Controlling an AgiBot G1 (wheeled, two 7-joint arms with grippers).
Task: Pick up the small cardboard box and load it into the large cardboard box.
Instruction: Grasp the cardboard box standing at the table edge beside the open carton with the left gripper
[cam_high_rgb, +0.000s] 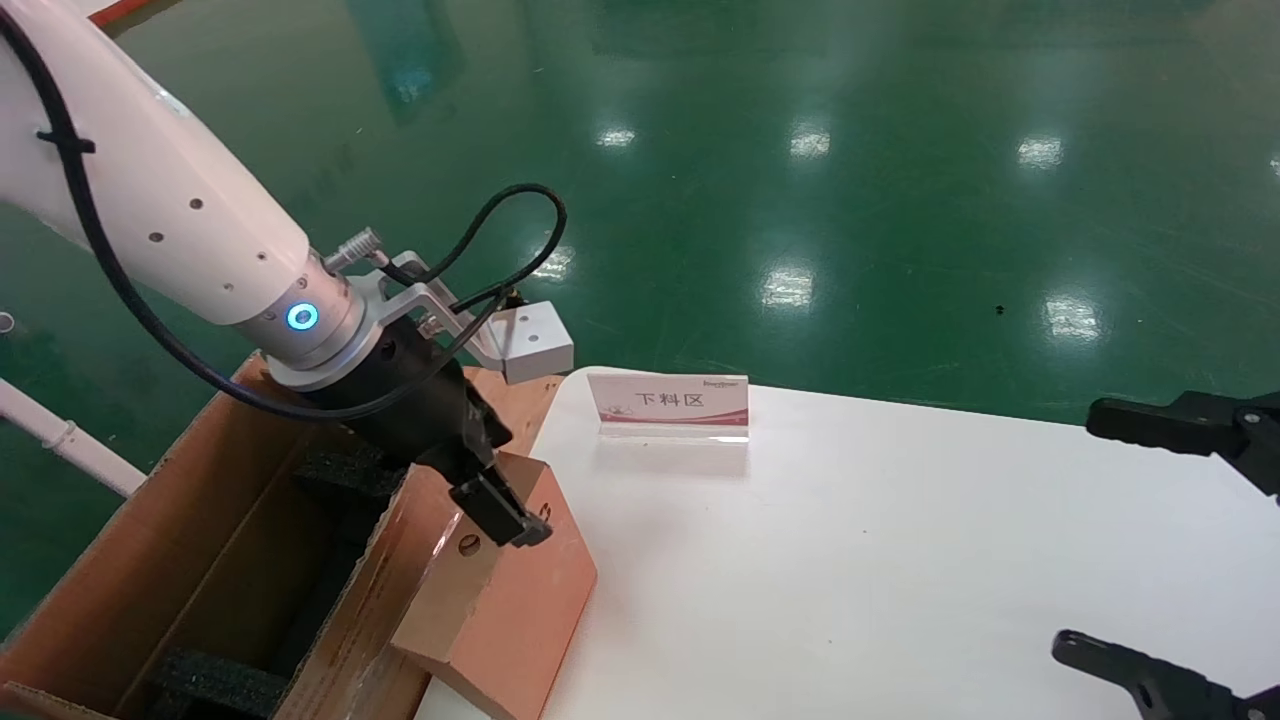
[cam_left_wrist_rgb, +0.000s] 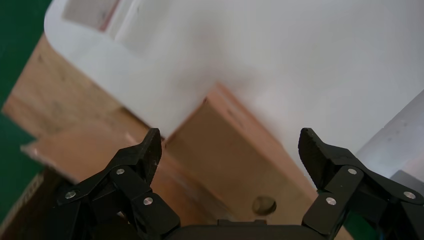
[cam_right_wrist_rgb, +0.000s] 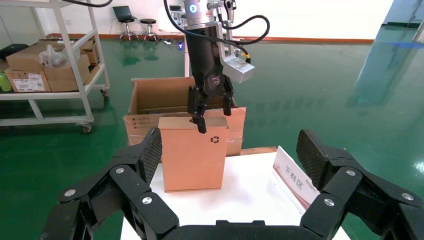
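Observation:
The small cardboard box (cam_high_rgb: 540, 610) stands upright on the white table's left edge, with a recycling symbol on one face and a round hole on top. It also shows in the left wrist view (cam_left_wrist_rgb: 235, 165) and the right wrist view (cam_right_wrist_rgb: 192, 155). My left gripper (cam_high_rgb: 490, 500) is open and straddles the box's top, one finger on each side (cam_left_wrist_rgb: 231, 137). The large cardboard box (cam_high_rgb: 200, 520) stands open on a wooden surface just left of the table, with black foam (cam_high_rgb: 330, 470) inside. My right gripper (cam_high_rgb: 1085, 530) is open and empty at the table's right edge.
A white table (cam_high_rgb: 850, 560) holds a small sign with red print (cam_high_rgb: 668, 405) at its far edge. The large box's flap leans against the table next to the small box. A shelf cart with cartons (cam_right_wrist_rgb: 50, 75) stands far off on the green floor.

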